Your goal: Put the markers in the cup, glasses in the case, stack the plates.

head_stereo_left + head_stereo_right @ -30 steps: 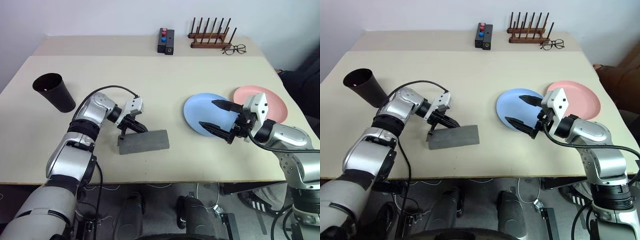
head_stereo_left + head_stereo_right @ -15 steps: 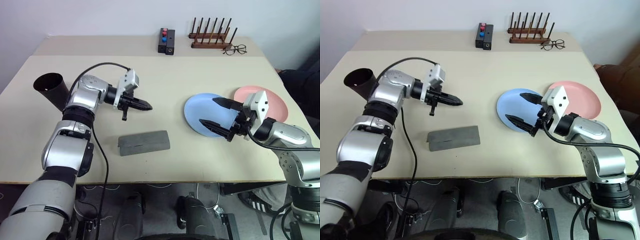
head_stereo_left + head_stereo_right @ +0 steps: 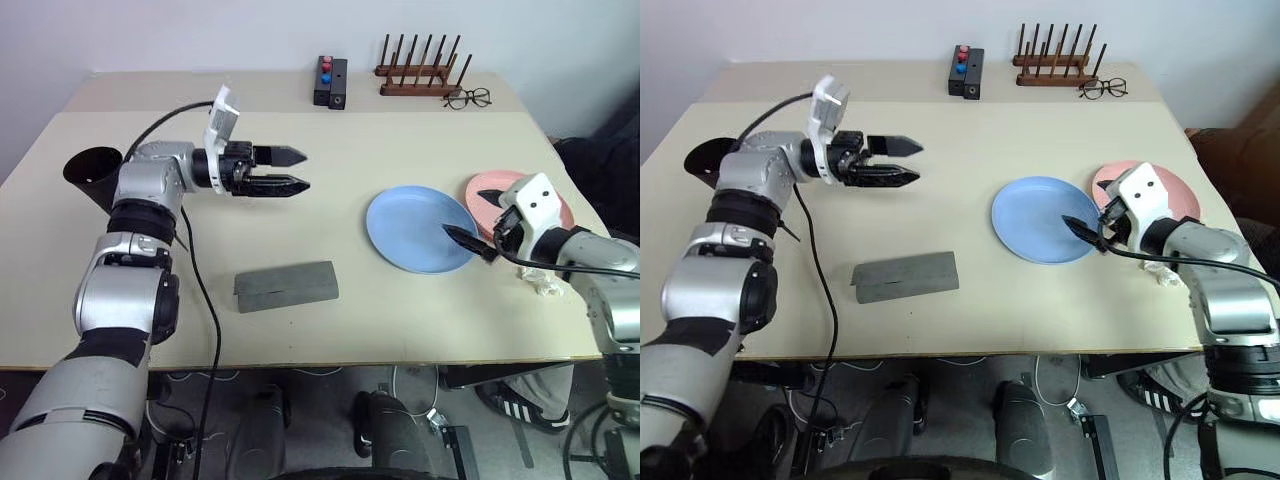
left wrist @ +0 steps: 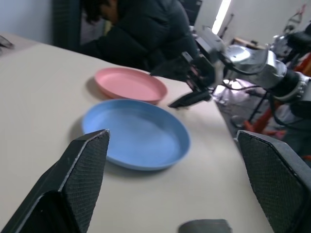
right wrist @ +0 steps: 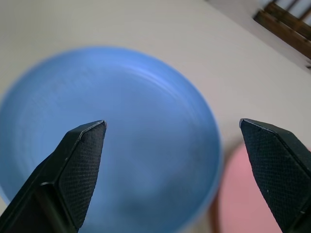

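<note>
The right gripper (image 3: 1087,220), fingers spread wide and empty, hangs just over the round light-blue plate (image 3: 1035,222); a shallow scoop might shove it against the pink plate (image 3: 1175,192), whose overlap seems slight; the left gripper (image 3: 902,162) hangs wide and empty.

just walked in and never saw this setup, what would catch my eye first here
Two plates near the table's right edge: a light blue plate with a pink plate just to the right of it. The right claw hangs open at the blue plate's rim, while the left claw hovers open above mid-table. A closed grey case lies near the front edge.
</note>
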`<state>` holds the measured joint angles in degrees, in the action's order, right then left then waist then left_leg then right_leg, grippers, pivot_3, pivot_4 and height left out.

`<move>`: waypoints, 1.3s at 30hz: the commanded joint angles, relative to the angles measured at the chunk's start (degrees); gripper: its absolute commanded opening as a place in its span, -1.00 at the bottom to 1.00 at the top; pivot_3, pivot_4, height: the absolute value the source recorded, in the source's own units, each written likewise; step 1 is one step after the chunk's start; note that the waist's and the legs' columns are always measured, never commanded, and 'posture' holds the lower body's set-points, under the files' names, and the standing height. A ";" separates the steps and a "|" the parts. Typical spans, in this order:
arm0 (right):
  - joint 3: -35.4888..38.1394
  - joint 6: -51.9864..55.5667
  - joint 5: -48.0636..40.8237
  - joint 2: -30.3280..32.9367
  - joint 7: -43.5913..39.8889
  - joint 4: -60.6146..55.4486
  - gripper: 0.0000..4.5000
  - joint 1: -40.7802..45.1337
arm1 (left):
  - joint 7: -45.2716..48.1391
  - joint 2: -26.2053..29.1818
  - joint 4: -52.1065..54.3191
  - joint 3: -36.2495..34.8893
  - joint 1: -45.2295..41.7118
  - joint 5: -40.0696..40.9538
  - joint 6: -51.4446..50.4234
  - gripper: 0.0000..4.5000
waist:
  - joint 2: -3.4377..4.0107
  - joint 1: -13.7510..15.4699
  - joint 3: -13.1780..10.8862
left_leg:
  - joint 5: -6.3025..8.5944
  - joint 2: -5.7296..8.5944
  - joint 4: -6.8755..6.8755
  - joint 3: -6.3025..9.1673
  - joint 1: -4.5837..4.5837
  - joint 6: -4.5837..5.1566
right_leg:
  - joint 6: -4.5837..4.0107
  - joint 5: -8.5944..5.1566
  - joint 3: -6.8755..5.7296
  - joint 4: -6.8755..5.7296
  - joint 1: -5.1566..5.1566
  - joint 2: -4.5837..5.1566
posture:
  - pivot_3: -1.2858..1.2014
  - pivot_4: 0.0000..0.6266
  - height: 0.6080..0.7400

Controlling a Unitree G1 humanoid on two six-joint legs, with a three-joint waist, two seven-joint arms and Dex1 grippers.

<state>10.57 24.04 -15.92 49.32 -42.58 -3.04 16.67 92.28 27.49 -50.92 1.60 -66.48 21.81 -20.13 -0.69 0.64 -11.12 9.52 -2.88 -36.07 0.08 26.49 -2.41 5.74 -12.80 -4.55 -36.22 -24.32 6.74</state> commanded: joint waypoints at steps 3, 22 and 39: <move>3.53 -1.27 3.28 5.46 -0.25 4.08 1.00 -1.06 | 0.22 1.78 7.63 1.51 1.88 4.56 -2.69 0.98 | 0.00 0.07 0.00 | 0.00 0.00 0.00 0.00 -0.01 0.00 | -0.01 -0.01 0.00 0.00 0.00 0.00 | 0.03 -0.52 1.00; -5.67 -10.72 12.33 4.46 -4.42 30.27 0.89 10.70 | 0.22 3.54 20.85 1.59 8.51 7.98 -12.55 1.00 | 0.03 -0.45 0.00 | 0.00 0.00 0.00 0.00 -0.04 0.00 | -0.01 0.00 0.01 0.00 0.01 0.00 | 0.03 -0.52 1.00; -6.28 -16.92 15.92 4.42 -1.70 40.89 -0.96 17.25 | -6.83 3.67 27.17 -2.32 12.92 8.37 -14.80 1.00 | 0.03 -0.10 0.00 | -0.01 0.01 -0.04 -0.01 -0.06 -0.01 | -0.01 0.00 0.01 0.01 0.07 0.00 | 0.03 -0.52 1.00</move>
<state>1.87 8.42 0.00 52.90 -46.10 37.75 31.89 86.16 31.26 -24.58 1.06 -52.90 28.98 -36.06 -0.66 0.54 -11.12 9.51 -2.87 -36.12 0.07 26.43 -2.42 5.72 -12.81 -4.54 -36.21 -24.25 6.74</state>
